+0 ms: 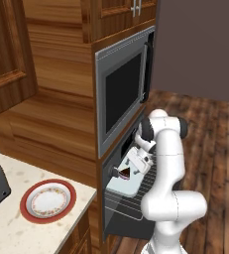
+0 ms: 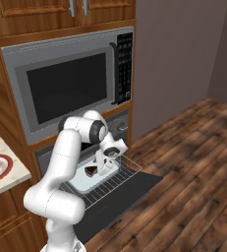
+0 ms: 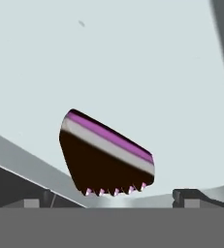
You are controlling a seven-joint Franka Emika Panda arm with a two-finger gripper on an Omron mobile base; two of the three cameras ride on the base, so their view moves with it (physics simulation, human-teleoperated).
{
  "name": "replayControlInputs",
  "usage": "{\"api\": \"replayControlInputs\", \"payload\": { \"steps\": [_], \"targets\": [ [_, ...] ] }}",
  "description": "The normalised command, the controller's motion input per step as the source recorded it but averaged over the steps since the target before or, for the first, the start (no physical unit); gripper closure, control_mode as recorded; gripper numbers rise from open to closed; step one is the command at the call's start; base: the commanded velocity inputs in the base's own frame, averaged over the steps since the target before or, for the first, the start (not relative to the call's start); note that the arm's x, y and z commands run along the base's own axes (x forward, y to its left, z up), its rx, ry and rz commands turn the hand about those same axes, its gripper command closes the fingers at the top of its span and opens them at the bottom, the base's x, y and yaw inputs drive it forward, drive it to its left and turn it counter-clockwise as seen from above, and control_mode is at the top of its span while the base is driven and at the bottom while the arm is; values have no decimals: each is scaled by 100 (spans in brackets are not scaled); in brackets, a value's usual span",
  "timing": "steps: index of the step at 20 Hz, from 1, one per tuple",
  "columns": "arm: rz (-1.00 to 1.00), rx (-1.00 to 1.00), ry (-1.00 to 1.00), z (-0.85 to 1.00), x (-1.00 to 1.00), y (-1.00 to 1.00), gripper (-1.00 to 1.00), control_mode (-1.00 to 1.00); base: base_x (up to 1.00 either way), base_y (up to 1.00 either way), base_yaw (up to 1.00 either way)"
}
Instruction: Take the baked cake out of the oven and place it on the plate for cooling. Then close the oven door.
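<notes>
Light around me is even and diffuse, with no single source apparent. The pale tray under my hand is bright and flat, without glare. Soft shading darkens the oven cavity and the microwave window. Base views are coarse, with jagged edges and slightly soft textures. The cake renders sharp; no edge distortion is apparent.

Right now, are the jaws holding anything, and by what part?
Nothing held. The jaws are open, poised over the cake on its tray in the oven.
</notes>
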Motion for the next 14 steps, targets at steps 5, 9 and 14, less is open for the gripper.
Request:
{"api": "replayControlInputs", "payload": {
  "steps": [5,9,14],
  "targets": [
    [1,0,1,-25,16,2,-100,-100,0,0,0],
    [2,0,0,-27,10,7,-100,-100,0,0,0],
    [0,0,1,-3,20,17,-100,-100,0,0,0]
  ]
}}
